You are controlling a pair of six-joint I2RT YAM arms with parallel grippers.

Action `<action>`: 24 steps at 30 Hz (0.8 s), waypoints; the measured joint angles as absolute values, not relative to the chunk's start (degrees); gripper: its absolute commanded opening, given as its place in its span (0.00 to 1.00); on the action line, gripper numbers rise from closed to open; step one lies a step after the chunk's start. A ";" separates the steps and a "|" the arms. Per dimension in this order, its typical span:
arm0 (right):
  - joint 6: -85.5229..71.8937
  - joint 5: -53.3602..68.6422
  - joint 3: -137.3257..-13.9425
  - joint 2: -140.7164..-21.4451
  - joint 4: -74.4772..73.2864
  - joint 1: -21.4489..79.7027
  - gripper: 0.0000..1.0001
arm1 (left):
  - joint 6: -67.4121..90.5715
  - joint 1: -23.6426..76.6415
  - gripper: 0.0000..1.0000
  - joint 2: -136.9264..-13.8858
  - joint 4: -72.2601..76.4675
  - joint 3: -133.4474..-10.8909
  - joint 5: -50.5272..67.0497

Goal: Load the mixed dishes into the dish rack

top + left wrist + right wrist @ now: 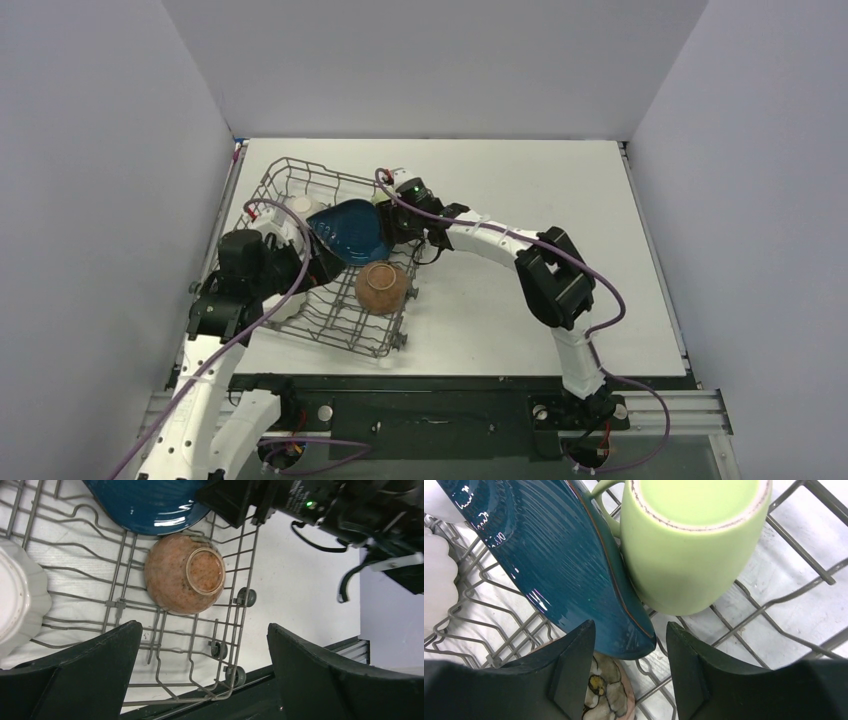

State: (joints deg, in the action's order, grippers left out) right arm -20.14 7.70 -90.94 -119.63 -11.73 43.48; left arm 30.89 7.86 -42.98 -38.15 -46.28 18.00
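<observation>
Left gripper [202, 630] spread, empty, brown bowl [182, 575] ahead; right gripper [629, 627] parted (not clamped) astride dark blue dish [564, 565] rim, green mug [684, 545] beyond.

Lab test cell, bare grey walls [440, 60]

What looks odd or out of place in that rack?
The rack sits skewed on the table. Inside, the brown bowl lies upside down, and the blue dish leans tilted by the mug.
</observation>
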 measured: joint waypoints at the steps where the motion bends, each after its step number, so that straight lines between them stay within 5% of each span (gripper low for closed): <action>1: -20.14 8.25 -90.98 -119.92 -11.07 43.42 0.49 | 30.89 7.86 0.96 -42.94 -38.33 -47.24 18.00; 10: -20.53 11.94 -91.05 -123.11 -6.52 42.65 0.35 | 30.89 7.86 0.96 -41.58 -40.38 -53.84 17.80; 21: -18.46 13.52 -89.62 -122.93 -1.89 42.04 0.01 | 30.76 7.86 0.96 -41.56 -42.59 -55.72 16.43; 24: -17.45 12.49 -89.60 -122.19 -1.65 42.61 0.00 | 30.74 7.86 0.96 -41.43 -43.07 -55.72 16.21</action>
State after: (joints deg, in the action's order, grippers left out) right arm -17.45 12.49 -89.60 -122.19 -1.65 42.61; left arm 30.74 7.86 -41.43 -43.07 -55.72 16.21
